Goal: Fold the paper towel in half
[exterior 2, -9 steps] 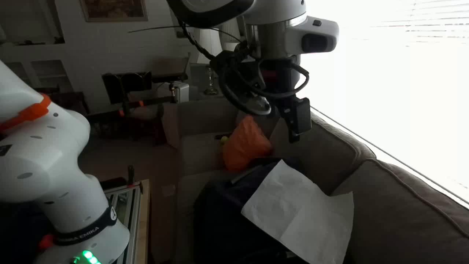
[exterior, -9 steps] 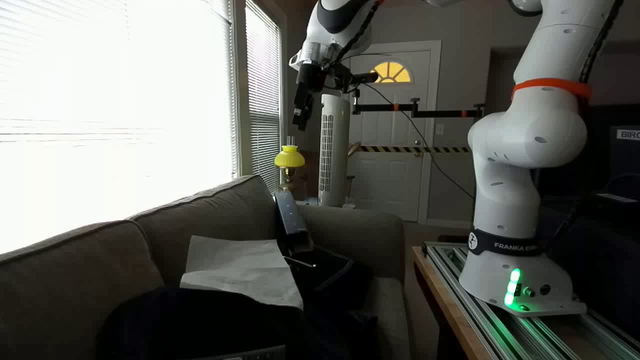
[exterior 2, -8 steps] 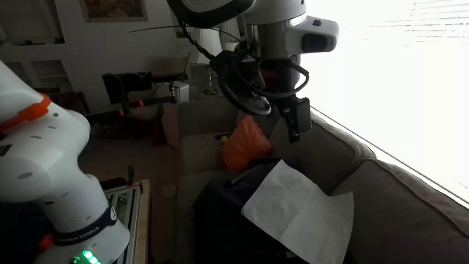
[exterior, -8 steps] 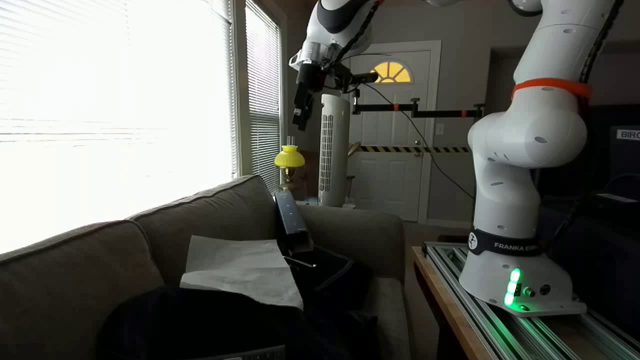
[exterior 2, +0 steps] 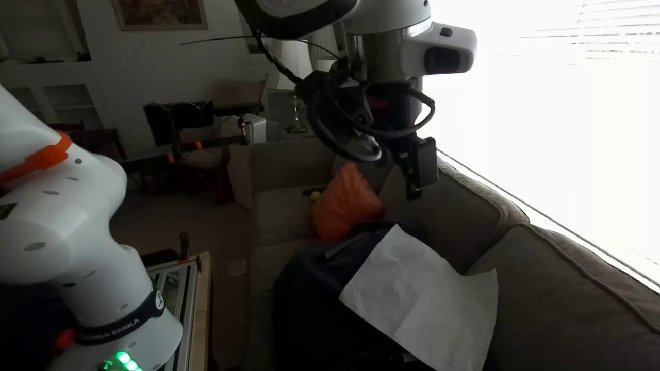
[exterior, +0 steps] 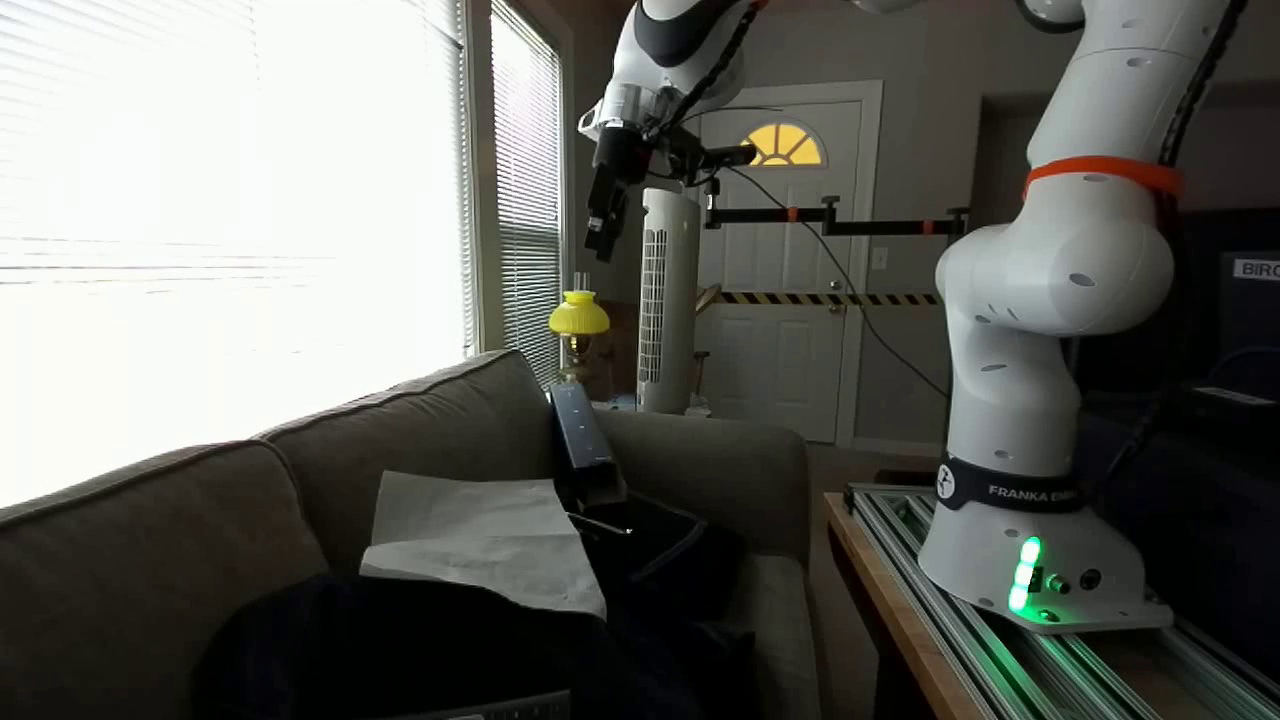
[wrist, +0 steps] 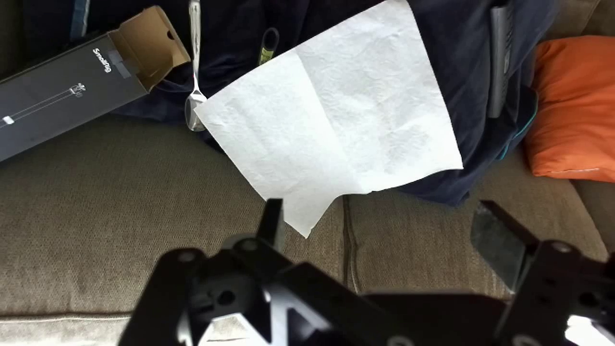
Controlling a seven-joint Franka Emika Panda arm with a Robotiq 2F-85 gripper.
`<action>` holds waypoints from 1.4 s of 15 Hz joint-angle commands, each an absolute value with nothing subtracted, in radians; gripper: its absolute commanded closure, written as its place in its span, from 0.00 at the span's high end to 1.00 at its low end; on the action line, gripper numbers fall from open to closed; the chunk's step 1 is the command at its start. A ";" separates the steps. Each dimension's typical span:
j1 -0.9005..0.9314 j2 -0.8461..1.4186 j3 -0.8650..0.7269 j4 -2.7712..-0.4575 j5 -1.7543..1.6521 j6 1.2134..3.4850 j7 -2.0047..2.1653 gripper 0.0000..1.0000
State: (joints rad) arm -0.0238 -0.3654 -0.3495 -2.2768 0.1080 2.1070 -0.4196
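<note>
The paper towel (wrist: 331,115) is a white, roughly square sheet with a crease line across its middle. It lies unfolded over dark blue cloth (wrist: 461,62), with one corner hanging toward the sofa back in the wrist view. The towel shows in both exterior views (exterior: 480,530) (exterior 2: 423,299); dark cloth hides its near edge in an exterior view. My gripper (wrist: 381,214) is open and empty, its fingers spread wide. It hangs well above the sofa, apart from the towel, and shows in both exterior views (exterior: 602,232) (exterior 2: 418,178).
A dark open box (wrist: 72,86) and a metal spoon (wrist: 195,62) lie beside the towel; the spoon's bowl is at a towel corner. An orange pillow (wrist: 576,110) lies on the opposite side. The sofa backrest (exterior 2: 567,304) rises behind, below the window (exterior: 230,220).
</note>
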 commanded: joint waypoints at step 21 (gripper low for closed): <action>-0.212 0.407 0.018 -2.037 0.401 2.591 -0.818 1.00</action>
State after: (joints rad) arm -0.1247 0.3045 -0.0579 -2.1258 0.3512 2.6188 -0.7275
